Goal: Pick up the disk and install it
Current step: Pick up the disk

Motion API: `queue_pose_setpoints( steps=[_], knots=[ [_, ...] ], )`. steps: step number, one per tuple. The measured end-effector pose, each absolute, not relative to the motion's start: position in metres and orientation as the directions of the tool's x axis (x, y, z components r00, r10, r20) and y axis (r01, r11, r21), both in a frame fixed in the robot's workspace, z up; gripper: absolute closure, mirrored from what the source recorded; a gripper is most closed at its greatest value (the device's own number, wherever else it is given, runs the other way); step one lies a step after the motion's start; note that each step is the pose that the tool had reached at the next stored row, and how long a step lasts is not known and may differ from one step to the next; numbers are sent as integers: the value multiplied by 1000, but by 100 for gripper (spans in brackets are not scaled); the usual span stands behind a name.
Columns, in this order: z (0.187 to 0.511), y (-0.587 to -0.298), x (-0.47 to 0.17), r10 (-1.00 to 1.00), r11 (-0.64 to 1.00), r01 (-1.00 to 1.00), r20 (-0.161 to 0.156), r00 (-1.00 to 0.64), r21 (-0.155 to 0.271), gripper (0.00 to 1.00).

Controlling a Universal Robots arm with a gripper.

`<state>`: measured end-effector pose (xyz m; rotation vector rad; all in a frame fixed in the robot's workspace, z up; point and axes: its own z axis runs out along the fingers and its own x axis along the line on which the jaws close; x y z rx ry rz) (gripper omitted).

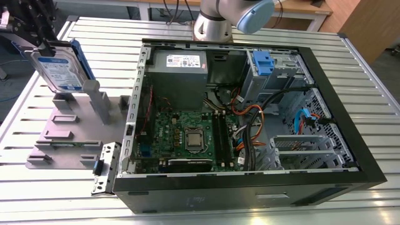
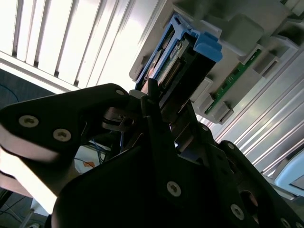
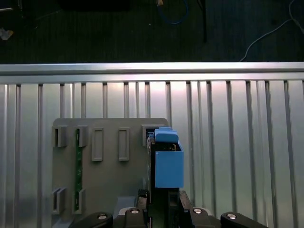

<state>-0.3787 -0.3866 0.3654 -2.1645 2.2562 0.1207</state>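
Slatted metal table (image 1: 62, 201); disk (image 1: 59, 70) upright between jaws, above grey fixture (image 1: 62, 140).

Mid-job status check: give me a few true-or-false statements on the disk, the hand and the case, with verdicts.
1. The hand grips the disk. True.
2. The computer case is open, with the motherboard exposed. True.
3. The disk is seated inside the computer case. False: it is outside the case, above the grey fixture at the exterior view's left.
4. The disk lies flat. False: it stands on edge in the hand.
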Motion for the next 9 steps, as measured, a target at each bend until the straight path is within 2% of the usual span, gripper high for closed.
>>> queue_pose_setpoints(
  steps=[9],
  knots=[
    [375,-387,-379,-997,40,-998,-62,-43,47,65]
  ],
)
